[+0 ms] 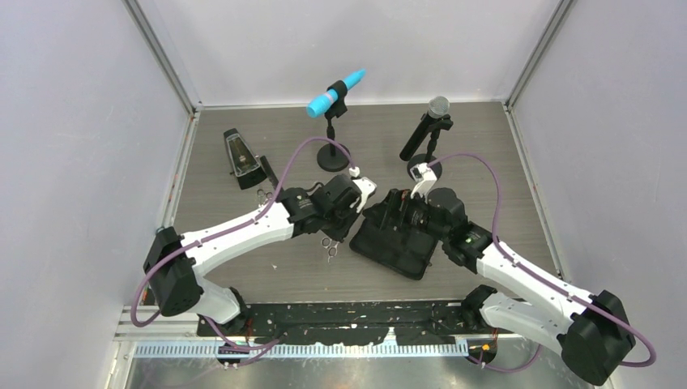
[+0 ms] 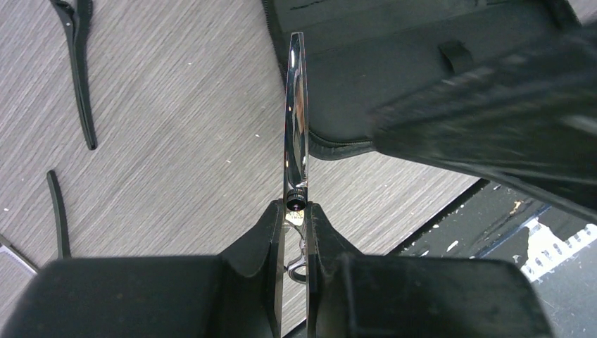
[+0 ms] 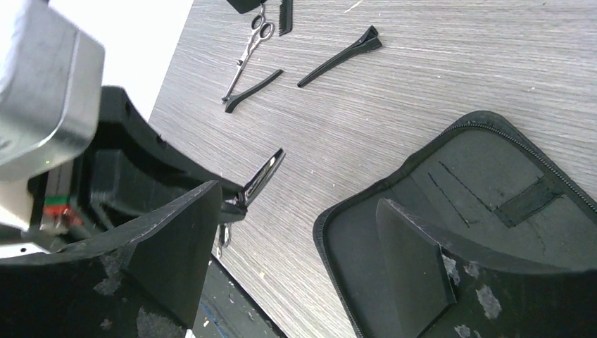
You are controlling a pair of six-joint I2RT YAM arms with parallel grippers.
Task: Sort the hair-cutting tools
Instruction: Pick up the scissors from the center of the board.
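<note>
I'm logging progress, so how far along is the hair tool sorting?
Done: the zip case lies open, no tool visible inside. In hand: the left gripper is shut on one pair of scissors. Left on the table: the second scissors, one hair clip, another clip and the comb.

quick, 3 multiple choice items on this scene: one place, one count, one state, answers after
1. Where do the loose scissors lie? A in a zip case; B on the table by the hair clips; C under a microphone.
2. How many hair clips are on the table? A one; B four; C two.
3. The left gripper is: A shut on the held scissors; B open; C shut on a comb.
Answers: B, they rest on the tabletop beside the clips; C, two show; A, its fingers pinch the pivot.
</note>
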